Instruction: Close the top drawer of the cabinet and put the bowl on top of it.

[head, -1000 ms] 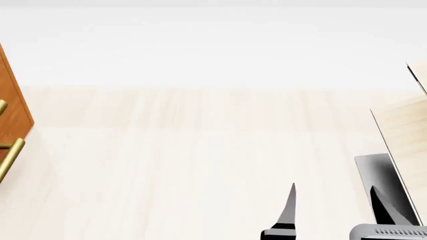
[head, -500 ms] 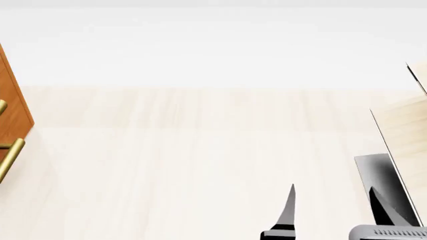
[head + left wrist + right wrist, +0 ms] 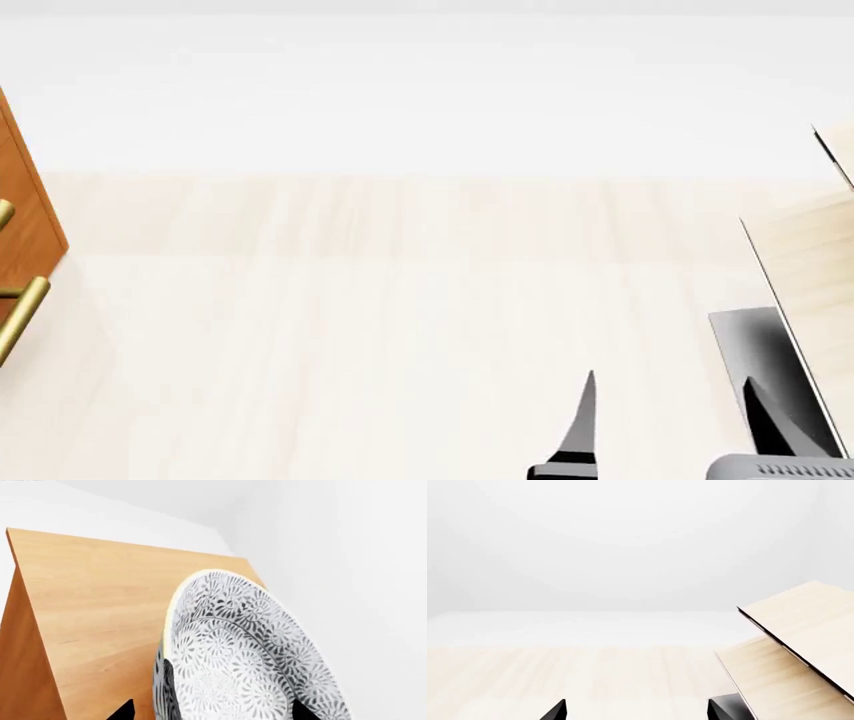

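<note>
In the left wrist view the bowl [image 3: 247, 650], white with a dark floral pattern, fills the space in front of my left gripper [image 3: 212, 711]. It lies against the cabinet's [image 3: 93, 610] reddish-brown top panel. The gripper is open: one fingertip [image 3: 125, 711] is clear of the bowl's side, and the other [image 3: 300, 711] shows in front of its patterned face. In the head view the cabinet [image 3: 27, 215] is a strip at the left edge with two brass handles [image 3: 22, 315]. I cannot tell which handle belongs to the top drawer. My right gripper [image 3: 674, 425] is open and holds nothing.
A pale wooden rack [image 3: 814, 270] with a black base [image 3: 754, 350] stands at the right, close beside my right gripper. The same rack [image 3: 794, 645] shows in the right wrist view. A light wooden tabletop [image 3: 400, 300] stretches between cabinet and rack, with a white wall behind it.
In the head view my right gripper has sunk slightly toward the bottom edge and shifted a little right. Cabinet and rack have not moved.
</note>
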Tool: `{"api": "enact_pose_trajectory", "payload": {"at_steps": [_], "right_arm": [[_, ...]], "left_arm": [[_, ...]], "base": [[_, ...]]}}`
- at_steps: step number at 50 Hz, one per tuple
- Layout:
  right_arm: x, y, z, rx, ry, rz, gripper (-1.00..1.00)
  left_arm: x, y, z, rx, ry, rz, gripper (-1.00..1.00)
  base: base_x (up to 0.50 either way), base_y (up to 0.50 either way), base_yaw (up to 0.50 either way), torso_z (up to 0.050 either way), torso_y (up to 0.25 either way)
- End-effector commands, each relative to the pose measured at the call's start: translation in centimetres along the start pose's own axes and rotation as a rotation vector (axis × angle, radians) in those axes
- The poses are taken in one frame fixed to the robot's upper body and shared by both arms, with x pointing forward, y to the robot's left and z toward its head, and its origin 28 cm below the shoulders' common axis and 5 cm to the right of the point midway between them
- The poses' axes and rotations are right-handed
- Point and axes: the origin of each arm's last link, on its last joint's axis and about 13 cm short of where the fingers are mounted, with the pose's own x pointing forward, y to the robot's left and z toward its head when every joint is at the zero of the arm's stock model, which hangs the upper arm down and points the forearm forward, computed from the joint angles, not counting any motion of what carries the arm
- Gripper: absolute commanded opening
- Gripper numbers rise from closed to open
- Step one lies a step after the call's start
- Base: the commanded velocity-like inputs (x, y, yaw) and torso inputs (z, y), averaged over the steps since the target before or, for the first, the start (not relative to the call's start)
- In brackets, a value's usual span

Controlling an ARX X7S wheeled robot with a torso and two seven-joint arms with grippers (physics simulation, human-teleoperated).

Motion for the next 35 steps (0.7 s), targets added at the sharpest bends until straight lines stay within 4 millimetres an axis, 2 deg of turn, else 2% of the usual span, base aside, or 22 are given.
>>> {"api": "enact_pose_trajectory", "payload": {"at_steps": [1, 11, 23, 35], "right_arm": [[0.1, 0.1, -0.1, 0.003, -0.001, 0.007, 1.0], [0.2, 0.2, -0.2, 0.002, 0.001, 0.012, 1.0], [0.4, 0.4, -0.4, 0.002, 0.006, 0.019, 1.0], [0.5, 0.4, -0.6, 0.005, 0.01, 0.02, 1.0]], "left_arm": [[-1.6, -0.6, 0.7, 0.001, 0.01, -0.033, 1.0], [-2.3, 1.0, 1.3, -0.023, -0.017, -0.013, 1.0], [-5.2, 2.8, 1.1, -0.03, -0.016, -0.098, 1.0], [-8.6, 4.2, 0.6, 0.061, -0.064, -0.225, 1.0]], "base": [[0.0, 0.0, 0.0, 0.0, 0.0], [0.0, 0.0, 0.0, 0.0, 0.0], [0.0, 0.0, 0.0, 0.0, 0.0], [0.0, 0.0, 0.0, 0.0, 0.0]]}}
